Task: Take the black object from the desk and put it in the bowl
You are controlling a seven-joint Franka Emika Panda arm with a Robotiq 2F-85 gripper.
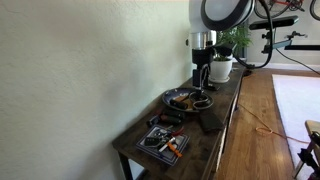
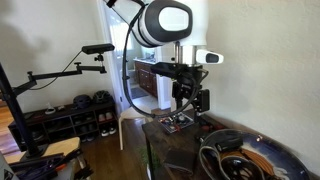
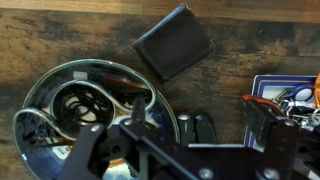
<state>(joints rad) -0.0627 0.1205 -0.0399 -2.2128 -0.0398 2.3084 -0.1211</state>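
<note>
A flat, square black object [image 3: 175,42] lies on the dark wooden desk [image 3: 60,35], just past the rim of the bowl [image 3: 60,72]. The shiny bowl holds coiled black cords. It also shows in both exterior views [image 1: 172,97] [image 2: 285,158]. My gripper [image 3: 180,135] is open and empty, hovering above the desk next to the bowl, with its fingers wide apart. A small dark item [image 3: 195,128] lies on the desk between the fingers. The gripper also shows in both exterior views [image 1: 202,78] [image 2: 190,100].
A blue-edged tray of tools [image 3: 285,95] lies beside the gripper, toward the desk's near end [image 1: 163,141]. A potted plant [image 1: 224,62] stands at the far end. The wall runs along one side of the narrow desk, and the desk edge drops to a wooden floor [image 1: 262,120].
</note>
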